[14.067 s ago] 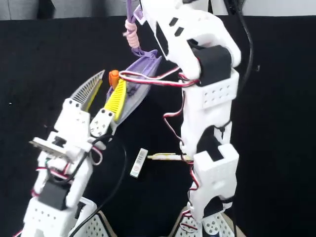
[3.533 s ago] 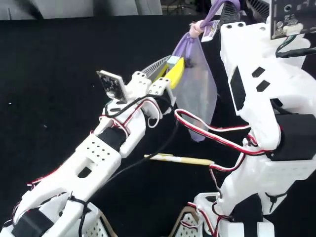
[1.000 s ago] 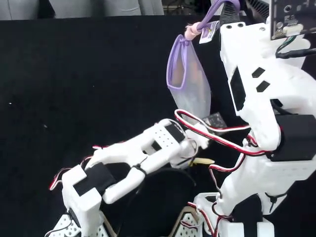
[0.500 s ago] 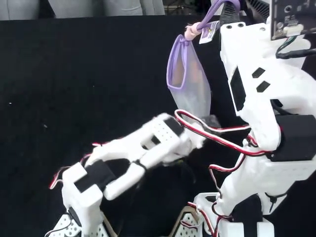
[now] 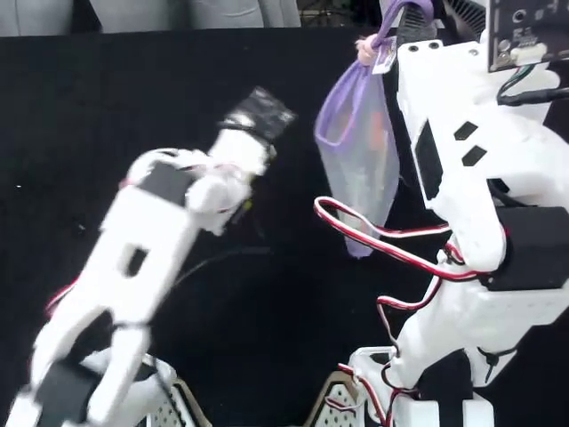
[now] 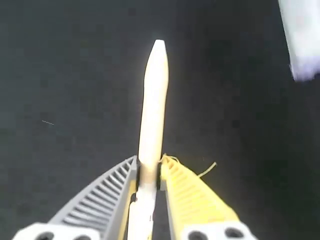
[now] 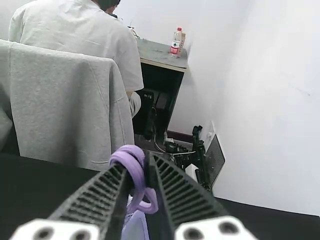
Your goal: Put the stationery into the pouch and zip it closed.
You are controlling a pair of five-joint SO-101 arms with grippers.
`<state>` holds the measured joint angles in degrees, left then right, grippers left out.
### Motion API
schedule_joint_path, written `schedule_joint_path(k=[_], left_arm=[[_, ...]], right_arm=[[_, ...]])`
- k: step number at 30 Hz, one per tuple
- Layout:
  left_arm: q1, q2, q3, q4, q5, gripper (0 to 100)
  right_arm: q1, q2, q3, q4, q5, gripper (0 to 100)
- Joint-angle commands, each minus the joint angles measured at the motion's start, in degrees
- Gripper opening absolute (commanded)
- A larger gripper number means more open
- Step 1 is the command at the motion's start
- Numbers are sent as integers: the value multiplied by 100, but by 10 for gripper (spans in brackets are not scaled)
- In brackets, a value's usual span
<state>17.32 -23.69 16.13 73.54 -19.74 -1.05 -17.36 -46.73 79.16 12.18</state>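
A translucent purple pouch (image 5: pixel 360 160) hangs in the air by its purple loop (image 7: pixel 131 165), with orange and pale items showing through its side. My right gripper (image 7: pixel 137 167) is shut on that loop, high at the table's far right. A cream pencil (image 6: pixel 152 110) sticks straight out from between the grey and yellow fingers (image 6: pixel 192 195) of my left gripper (image 6: pixel 149 167), which is shut on it above the black cloth. In the high view the left arm (image 5: pixel 151 240) is raised, with its wrist (image 5: pixel 253 116) level with the pouch and to its left.
The white right arm (image 5: pixel 480 178) fills the right side of the black table (image 5: pixel 107 98). Its red and white cables (image 5: pixel 373 236) loop just under the pouch. A white blurred part (image 6: pixel 302 35) lies off to one side of the pencil tip.
The left arm rose from low beside the right arm's base to up and left. The pencil is gone from the table and sits in its gripper. The pouch swung slightly.
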Motion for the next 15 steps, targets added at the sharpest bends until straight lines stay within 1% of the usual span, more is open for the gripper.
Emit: schedule_joint_path(k=[1,3,5,7,9,12,15], left_arm=[[-409,-1653,31,-501,44,29],[-444,-2171,189,-1169,510,29],[-418,-2646,470,-2022,1371,29],[-295,-3042,804,-3068,2338,29],[-92,-3376,1147,-4149,3095,29],[84,-3631,1684,-5723,3982,29],[101,-3543,2158,-7200,4721,29]], right_arm=[[88,-180,-259,-26,-9,14],[88,-189,-259,-18,-9,14],[88,-198,-259,-9,-9,14],[88,-198,-259,-9,-9,14],[88,-198,-259,-9,-9,14],[88,-198,-259,-9,-9,14],[88,-198,-259,0,-9,14]])
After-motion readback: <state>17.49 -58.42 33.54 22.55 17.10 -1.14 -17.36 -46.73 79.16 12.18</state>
